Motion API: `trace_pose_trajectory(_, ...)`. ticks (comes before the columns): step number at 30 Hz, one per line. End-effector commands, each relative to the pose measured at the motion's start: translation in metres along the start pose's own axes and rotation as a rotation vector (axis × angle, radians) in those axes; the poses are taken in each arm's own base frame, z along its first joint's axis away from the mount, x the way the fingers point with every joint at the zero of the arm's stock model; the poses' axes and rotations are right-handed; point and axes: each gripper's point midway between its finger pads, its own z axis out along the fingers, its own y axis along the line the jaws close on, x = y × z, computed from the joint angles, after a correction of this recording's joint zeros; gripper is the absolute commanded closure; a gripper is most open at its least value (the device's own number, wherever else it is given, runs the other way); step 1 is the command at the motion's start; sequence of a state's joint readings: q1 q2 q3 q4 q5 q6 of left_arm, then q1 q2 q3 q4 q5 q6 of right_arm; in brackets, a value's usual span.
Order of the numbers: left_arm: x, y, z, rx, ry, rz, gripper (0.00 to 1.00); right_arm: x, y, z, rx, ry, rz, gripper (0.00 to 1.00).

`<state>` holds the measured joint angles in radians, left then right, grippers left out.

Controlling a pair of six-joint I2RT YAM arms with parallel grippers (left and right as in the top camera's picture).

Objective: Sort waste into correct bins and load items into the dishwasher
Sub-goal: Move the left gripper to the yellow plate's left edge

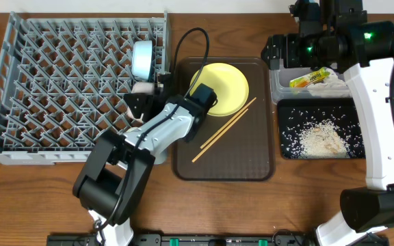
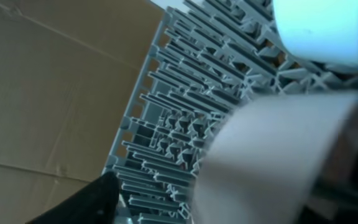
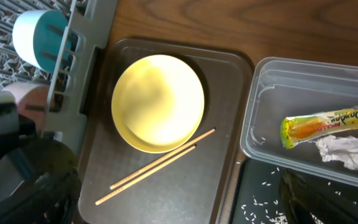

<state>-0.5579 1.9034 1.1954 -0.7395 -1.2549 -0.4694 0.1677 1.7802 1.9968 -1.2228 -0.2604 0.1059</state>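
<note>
The grey dish rack [image 1: 60, 89] fills the left, with the light blue bowl [image 1: 142, 58] on its side at the right edge. My left gripper [image 1: 142, 92] is opening at a white bowl [image 2: 272, 155] over that edge, just below the blue bowl [image 2: 319, 31]. The yellow plate [image 1: 221, 89] and two chopsticks [image 1: 228, 130] lie on the brown tray [image 1: 224, 167]. My right gripper [image 1: 286, 49] hovers open and empty, high above the clear tub [image 1: 279, 85], which holds the wrapper [image 1: 310, 78] and crumpled paper [image 1: 330, 85]. Rice [image 1: 320, 137] lies in the black tray [image 1: 286, 147].
The left arm [image 1: 163, 130] stretches across the brown tray's left edge, with a black cable [image 1: 187, 41] behind it. In the right wrist view the plate [image 3: 157, 102], chopsticks [image 3: 154, 165], tub [image 3: 260, 124] and two dark fingers [image 3: 303, 199] show. Bare wooden table lies in front.
</note>
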Motion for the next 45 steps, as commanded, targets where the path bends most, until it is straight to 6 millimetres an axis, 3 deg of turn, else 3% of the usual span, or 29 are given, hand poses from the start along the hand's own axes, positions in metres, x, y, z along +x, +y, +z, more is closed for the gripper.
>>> trace_pose_trajectory(1,0.000,-0.006,-0.004,0.107,0.048,-0.062,0.27,0.000,0.003,0.003,-0.003,0.006,-0.005,0.01)
trace_pose_trajectory(4,-0.011,-0.004,-0.014,0.220,0.070,-0.106,0.24,0.000,0.003,0.003,-0.003,0.006,-0.005,0.01)
trace_pose_trajectory(9,-0.034,-0.003,-0.047,0.524,0.056,-0.099,0.20,0.001,0.003,0.003,-0.003,0.006,-0.005,0.01)
trace_pose_trajectory(13,-0.048,0.002,-0.084,0.782,0.035,-0.171,0.15,0.000,0.003,0.003,-0.003,0.006,-0.005,0.01)
trace_pose_trajectory(18,-0.075,-0.011,-0.149,1.205,0.072,-0.395,0.14,0.000,0.003,0.003,-0.003,0.006,-0.005,0.01)
trace_pose_trajectory(22,-0.069,-0.038,-0.146,1.199,0.263,-0.563,0.14,0.000,0.003,0.003,-0.003,0.006,-0.005,0.01)
trace_pose_trajectory(29,-0.027,-0.108,-0.126,1.063,0.565,-0.648,0.13,0.000,0.003,0.003,-0.003,0.006,-0.005,0.01)
trace_pose_trajectory(38,-0.025,-0.157,-0.113,1.035,0.614,-0.730,0.14,0.001,0.003,0.003,-0.002,0.006,-0.005,0.01)
trace_pose_trajectory(45,-0.015,-0.185,-0.105,1.017,0.664,-0.761,0.23,0.001,0.003,0.003,-0.003,0.006,-0.005,0.01)
